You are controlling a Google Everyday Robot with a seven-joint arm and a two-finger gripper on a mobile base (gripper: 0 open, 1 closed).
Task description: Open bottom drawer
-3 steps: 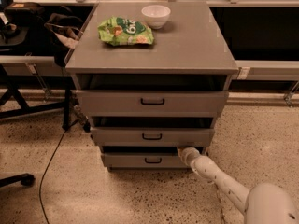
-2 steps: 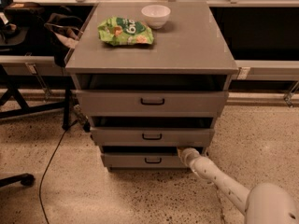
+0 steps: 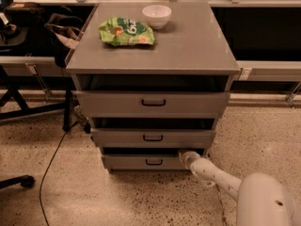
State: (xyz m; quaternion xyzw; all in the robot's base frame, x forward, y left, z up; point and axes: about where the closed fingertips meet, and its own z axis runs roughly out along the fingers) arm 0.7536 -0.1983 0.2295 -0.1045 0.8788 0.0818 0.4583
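Observation:
The grey cabinet (image 3: 155,44) has three drawer fronts, each with a small black bar handle. The bottom drawer (image 3: 141,162) is the shortest front, just above the floor, and stands slightly out with a dark gap above it. Its handle (image 3: 154,162) is at the centre. My gripper (image 3: 184,156) is at the drawer's upper right corner, at the end of my white arm (image 3: 221,178), which reaches in from the lower right. The top drawer (image 3: 153,102) and middle drawer (image 3: 153,137) also stand a little out.
A green snack bag (image 3: 126,32) and a white bowl (image 3: 156,15) sit on the cabinet top. A black cable (image 3: 54,159) runs over the speckled floor at left. A chair base (image 3: 14,181) and a dark bag (image 3: 63,32) are at left.

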